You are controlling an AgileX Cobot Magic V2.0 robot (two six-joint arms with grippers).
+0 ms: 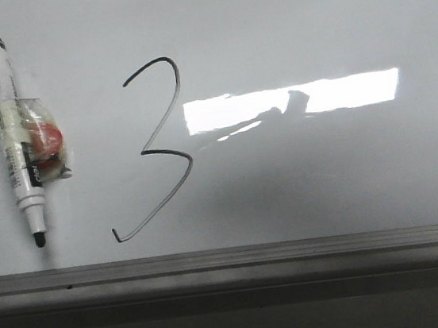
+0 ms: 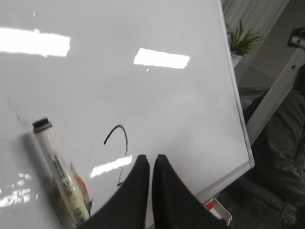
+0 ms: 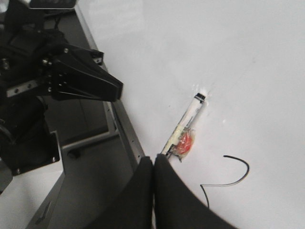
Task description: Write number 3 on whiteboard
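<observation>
The whiteboard [image 1: 324, 175] fills the front view, with a grey metal ledge [image 1: 231, 262] along its lower edge. A thin black number 3 [image 1: 144, 152] with a long slanting tail is drawn left of centre. A white marker [image 1: 15, 141] lies on the board left of it, tip down and uncapped, with a red lump under clear wrap at its middle. Neither gripper shows in the front view. My left gripper [image 2: 152, 158] is shut and empty, off the board near the 3 [image 2: 127, 143] and marker [image 2: 59, 176]. My right gripper [image 3: 153, 159] is shut and empty, near the marker [image 3: 186, 129] and the 3 [image 3: 221, 185].
A bright rectangular light reflection [image 1: 291, 99] lies right of the 3. In the right wrist view the other arm's black body [image 3: 71, 78] hangs beside the board's edge. The left wrist view shows a plant [image 2: 243, 40] and dark cloth [image 2: 281, 143] beyond the board's corner.
</observation>
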